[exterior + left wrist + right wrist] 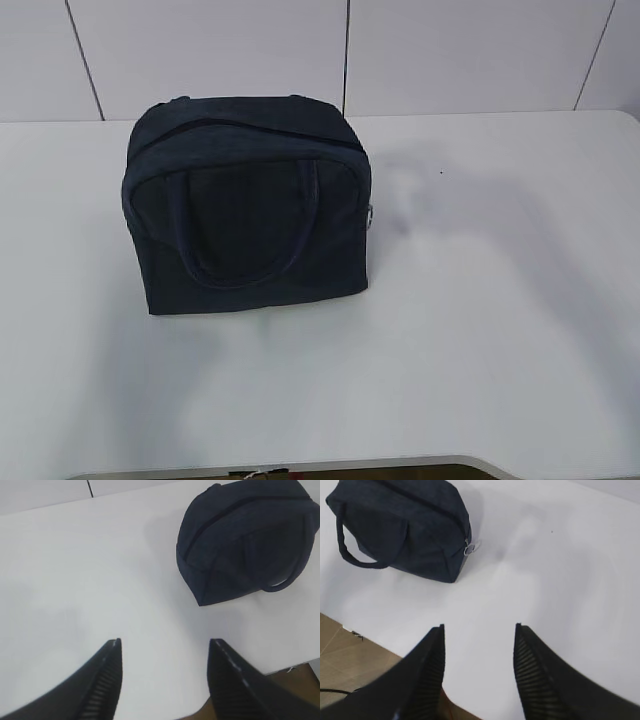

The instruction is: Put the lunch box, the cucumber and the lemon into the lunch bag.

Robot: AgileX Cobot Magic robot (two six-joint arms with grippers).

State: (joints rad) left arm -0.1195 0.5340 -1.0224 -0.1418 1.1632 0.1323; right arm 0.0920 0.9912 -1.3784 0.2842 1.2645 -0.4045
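The dark navy lunch bag (pixel 248 202) stands upright on the white table, left of centre, with its top zipper closed and a loop handle hanging down its front. Its metal ring pull (pixel 370 216) hangs at the right end. The bag also shows in the left wrist view (pixel 245 537) and in the right wrist view (pixel 402 525). My left gripper (pixel 165 642) is open and empty above the table's front edge, apart from the bag. My right gripper (pixel 479 626) is open and empty over the front edge. The lunch box, the cucumber and the lemon are out of view.
The white table (pixel 480 330) reaches back to a white panelled wall (pixel 450 50). Its front edge (pixel 400 465) runs along the bottom. Brown floor (pixel 345 655) shows beyond the edge in the right wrist view. Neither gripper shows in the exterior view.
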